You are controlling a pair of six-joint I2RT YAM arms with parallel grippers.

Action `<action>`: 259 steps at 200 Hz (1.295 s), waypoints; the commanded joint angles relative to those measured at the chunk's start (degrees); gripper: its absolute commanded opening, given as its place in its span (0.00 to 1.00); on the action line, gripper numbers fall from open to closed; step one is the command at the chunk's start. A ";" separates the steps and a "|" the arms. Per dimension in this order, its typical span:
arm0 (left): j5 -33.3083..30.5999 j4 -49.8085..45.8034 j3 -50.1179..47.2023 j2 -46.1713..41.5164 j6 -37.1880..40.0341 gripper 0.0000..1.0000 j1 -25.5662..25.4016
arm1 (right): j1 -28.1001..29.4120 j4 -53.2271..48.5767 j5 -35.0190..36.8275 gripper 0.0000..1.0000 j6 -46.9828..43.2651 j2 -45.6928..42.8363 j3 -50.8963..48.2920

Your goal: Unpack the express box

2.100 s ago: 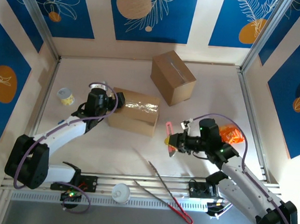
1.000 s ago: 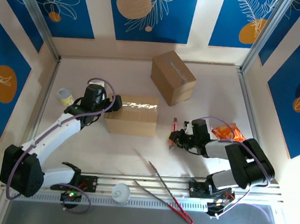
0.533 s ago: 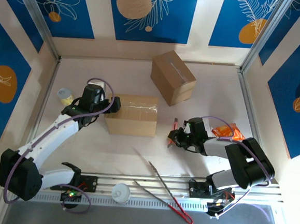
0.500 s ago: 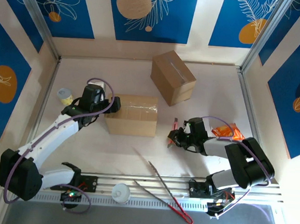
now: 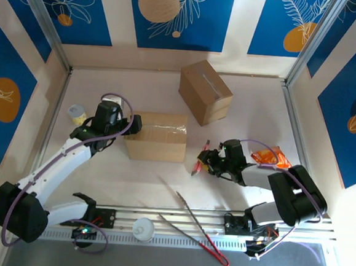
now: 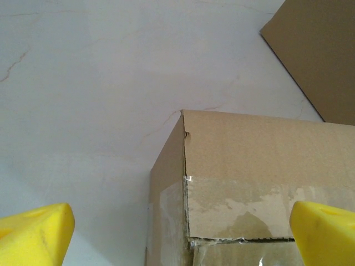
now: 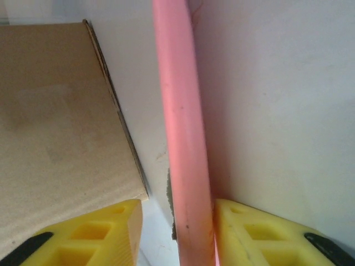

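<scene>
A small yellow-and-white can (image 5: 78, 113) stood near the bench's (image 5: 125, 178) left edge. Just right of it, the left fingers (image 5: 132, 124) were spread wide at the left end of the express box (image 5: 157, 145), its taped corner between the yellow tips; whether they touched the cardboard I could not tell. The box lay flat mid-bench, tape across its top. Behind it and to the right sat a second cardboard box (image 5: 204, 92), apart from it. A pink tool (image 5: 197, 165) lay near the express box's right end, between the narrowly parted right fingers (image 5: 208, 165): one pad against it, a gap at the other. An orange packet (image 5: 268, 157) lay further right, and tongs (image 5: 198, 227) near the front edge.
</scene>
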 commanded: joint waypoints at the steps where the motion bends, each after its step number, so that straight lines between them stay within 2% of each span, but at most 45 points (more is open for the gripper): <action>1: -0.94 -1.21 -1.10 -1.51 0.73 1.00 -0.20 | -0.11 -22.60 9.90 0.43 3.12 -5.61 -3.65; 17: -0.51 -1.35 -1.25 -1.73 0.54 1.00 -0.07 | -0.04 -31.50 12.89 0.48 4.13 -12.96 -3.56; 37: 0.02 -2.94 -0.72 -1.82 -0.44 0.99 -0.07 | -0.04 -42.33 16.17 0.60 3.43 -23.99 -2.59; 52: -0.40 -7.90 1.13 -1.90 -1.97 1.00 -0.07 | -0.26 -47.23 17.24 0.70 -0.41 -31.18 -0.39; 59: -0.96 -11.16 2.37 -2.12 -2.72 1.00 -0.07 | -0.80 -48.38 16.52 0.77 -3.30 -33.25 1.21; 81: -3.76 -24.95 6.92 -3.42 -5.66 0.94 -0.07 | -2.22 -49.00 9.92 0.80 -15.74 -33.23 9.72; 96: -2.86 -32.91 8.71 -4.66 -7.45 0.84 -0.11 | -1.84 -49.68 5.19 0.82 -24.39 -28.65 18.12; 111: 1.83 -36.43 7.59 -6.40 -9.75 0.58 -0.18 | -0.42 -51.04 2.03 0.83 -32.41 -21.88 27.80; 122: 5.95 -36.51 5.16 -7.93 -11.90 0.49 -0.27 | 1.28 -52.76 0.93 0.84 -37.99 -15.99 36.08; 134: 8.42 -36.04 2.63 -10.07 -13.53 0.49 -0.51 | 3.43 -55.34 -0.12 0.85 -43.53 -8.92 45.73; 158: 7.22 -35.86 0.61 -14.75 -14.67 0.49 -0.59 | 7.40 -60.19 -0.43 0.85 -52.92 6.24 64.69; 184: 11.60 -34.64 -2.00 -16.76 -16.06 0.45 -0.64 | 8.24 -63.61 -5.12 0.84 -58.55 22.63 82.60; 198: 16.02 -30.27 -6.25 -16.49 -18.10 0.44 -0.77 | 8.23 -64.76 -7.10 0.83 -59.98 30.25 90.81; 213: 20.36 -21.25 -11.91 -15.02 -21.07 0.45 -1.07 | 8.08 -65.94 -9.59 0.81 -60.16 37.29 98.40; 237: 21.91 -8.44 -16.01 -9.54 -24.79 0.46 -1.38 | 8.27 -69.03 -13.39 0.77 -58.02 45.37 106.65; 259: 19.29 -4.13 -14.93 -4.29 -25.31 0.47 -1.38 | 8.83 -65.41 -16.99 0.76 -54.00 44.30 101.52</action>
